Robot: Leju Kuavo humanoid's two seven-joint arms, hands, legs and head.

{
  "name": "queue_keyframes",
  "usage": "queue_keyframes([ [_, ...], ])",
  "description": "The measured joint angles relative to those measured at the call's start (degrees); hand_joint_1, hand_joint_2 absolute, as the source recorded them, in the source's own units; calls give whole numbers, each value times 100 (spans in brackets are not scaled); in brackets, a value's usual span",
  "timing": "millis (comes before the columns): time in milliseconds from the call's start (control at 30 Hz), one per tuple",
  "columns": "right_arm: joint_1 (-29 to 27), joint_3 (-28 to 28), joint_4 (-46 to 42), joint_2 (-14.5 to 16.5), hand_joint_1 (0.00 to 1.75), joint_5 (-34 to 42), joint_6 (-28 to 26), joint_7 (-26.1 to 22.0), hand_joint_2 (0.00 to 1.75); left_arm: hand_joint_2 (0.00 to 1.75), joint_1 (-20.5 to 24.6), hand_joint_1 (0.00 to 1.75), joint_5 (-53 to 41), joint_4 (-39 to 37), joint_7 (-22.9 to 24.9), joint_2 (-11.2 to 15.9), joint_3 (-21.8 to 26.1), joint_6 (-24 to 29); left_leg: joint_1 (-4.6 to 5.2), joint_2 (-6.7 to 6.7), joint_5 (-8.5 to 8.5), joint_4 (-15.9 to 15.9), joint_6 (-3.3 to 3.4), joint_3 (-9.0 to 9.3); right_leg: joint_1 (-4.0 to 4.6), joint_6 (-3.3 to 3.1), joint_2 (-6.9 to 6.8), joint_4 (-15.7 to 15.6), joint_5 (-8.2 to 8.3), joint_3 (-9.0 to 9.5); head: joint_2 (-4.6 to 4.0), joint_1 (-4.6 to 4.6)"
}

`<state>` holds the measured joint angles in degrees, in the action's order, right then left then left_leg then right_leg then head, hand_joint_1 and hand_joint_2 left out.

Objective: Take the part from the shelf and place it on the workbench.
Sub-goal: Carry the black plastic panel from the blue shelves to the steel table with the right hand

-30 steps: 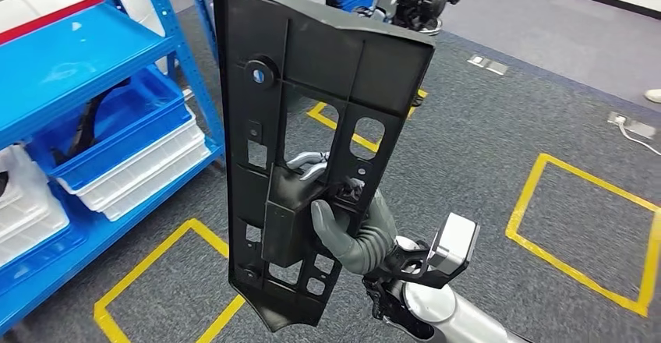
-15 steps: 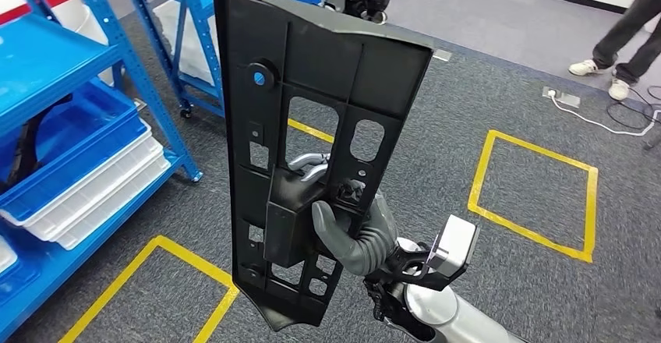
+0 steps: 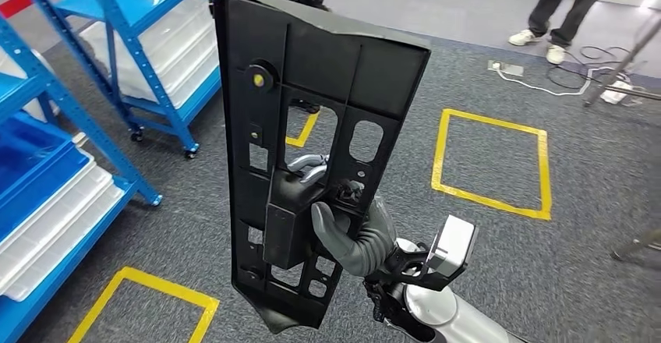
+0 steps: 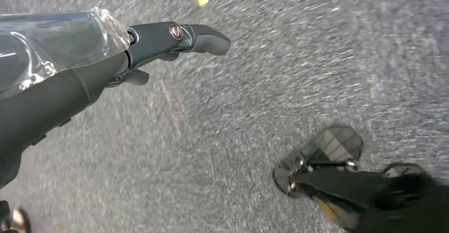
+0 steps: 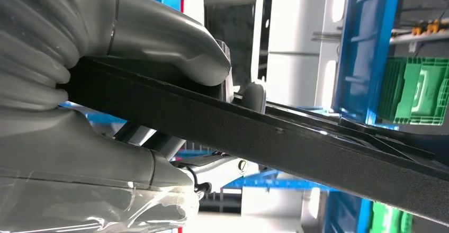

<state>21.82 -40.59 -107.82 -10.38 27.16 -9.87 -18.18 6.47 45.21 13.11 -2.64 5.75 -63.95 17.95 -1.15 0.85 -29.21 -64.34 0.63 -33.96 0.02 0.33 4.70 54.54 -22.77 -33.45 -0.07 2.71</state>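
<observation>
Upright, the part (image 3: 312, 125) gripped by the right robot hand (image 3: 355, 234) hides blue shelves (image 3: 117, 54) behind.

Yellow floor square (image 3: 491, 164), white bins (image 3: 62, 218), person's shoes (image 3: 538, 45), green crates (image 5: 418, 90)

grey carpet floor (image 3: 483, 281) carries yellow tape squares (image 3: 489, 162), a socket plate with white cable (image 3: 508, 68) and a person's shoes (image 3: 538, 45). blue shelf racks (image 3: 117, 47) stand on it at left, holding white trays (image 3: 54, 226) and a blue bin (image 3: 27, 167).
</observation>
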Motion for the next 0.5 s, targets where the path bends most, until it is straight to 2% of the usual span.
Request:
queue_keyframes([
  [67, 2, 1, -1, -1, 175, -8, -2, 3, 175, 175, 10, 0, -2, 0, -8, -1, 0, 3, -37, 311, 255, 717, 15, 323, 8, 48, 150, 38, 12, -42, 0, 2],
  [100, 2, 1, -1, -2, 175, -9, -3, 7, 175, 175, 10, 0, -3, 1, -25, -3, 0, 5, -45, 415, 285, 865, 32, 383, 8, 79, 218, 49, 24, -71, 0, 5],
  [133, 2, 1, -2, -4, 175, -11, -3, 11, 175, 175, 9, 0, -8, 1, -56, -6, -1, 11, -34, 425, 277, 896, 60, 393, 5, 115, 289, 48, 44, -99, 0, 7],
  [167, 1, 2, -2, -5, 175, -12, -3, 15, 175, 175, 10, 0, -17, 3, -98, -16, -1, 19, -29, 345, 297, 900, 100, 398, -10, 150, 356, 41, 67, -122, 0, 9],
  [200, -1, 4, -3, -7, 175, -12, -3, 16, 175, 175, 16, 0, -28, 4, -142, -23, -2, 32, -25, 273, 316, 910, 140, 409, -14, 180, 319, 56, 66, -141, 0, 8],
  [267, 12, 8, -4, -9, 175, -13, -1, 24, 175, 175, 32, 0, -51, 7, -229, -38, -2, 75, -29, 117, 352, 933, 218, 425, 0, 237, 2, 359, -117, -293, 0, 26],
  [300, 18, 7, -4, -9, 175, -14, 1, 28, 175, 175, 32, 0, -57, 7, -266, -38, -2, 97, -22, 39, 356, 936, 239, 426, 3, 260, -209, 695, -300, -448, 0, 36],
  [333, 24, 6, -4, -8, 175, -14, 4, 33, 175, 175, 23, 0, -62, 7, -298, -40, -2, 113, -14, -49, 355, 935, 251, 423, -1, 281, -338, 1133, -507, -655, 0, 44],
  [367, 22, 4, -4, -8, 175, -14, 6, 37, 175, 175, 13, 0, -64, 7, -319, -41, -2, 122, -8, -140, 352, 935, 254, 421, -16, 296, -386, 1541, -662, -851, 0, 44],
  [400, 18, 3, -4, -9, 175, -14, 7, 42, 175, 175, 9, 0, -65, 7, -334, -42, -2, 123, -5, -229, 349, 935, 254, 419, -28, 303, -405, 1800, -729, -977, 0, 44],
  [433, 14, 2, -4, -10, 175, -14, 8, 46, 175, 175, 12, 0, -65, 7, -342, -43, -2, 124, -3, -311, 344, 934, 250, 419, -38, 305, -417, 1828, -687, -983, 0, 44],
  [467, 14, 3, -4, -12, 175, -14, 8, 50, 175, 175, 19, 0, -65, 7, -347, -48, -2, 124, -4, -384, 337, 934, 243, 425, -43, 301, -442, 1591, -545, -852, 0, 44],
  [500, 19, 3, -4, -13, 175, -14, 8, 52, 175, 175, 27, 0, -67, 7, -352, -54, -2, 124, -3, -447, 327, 934, 230, 438, -43, 290, -521, 1161, -354, -611, 0, 44],
])
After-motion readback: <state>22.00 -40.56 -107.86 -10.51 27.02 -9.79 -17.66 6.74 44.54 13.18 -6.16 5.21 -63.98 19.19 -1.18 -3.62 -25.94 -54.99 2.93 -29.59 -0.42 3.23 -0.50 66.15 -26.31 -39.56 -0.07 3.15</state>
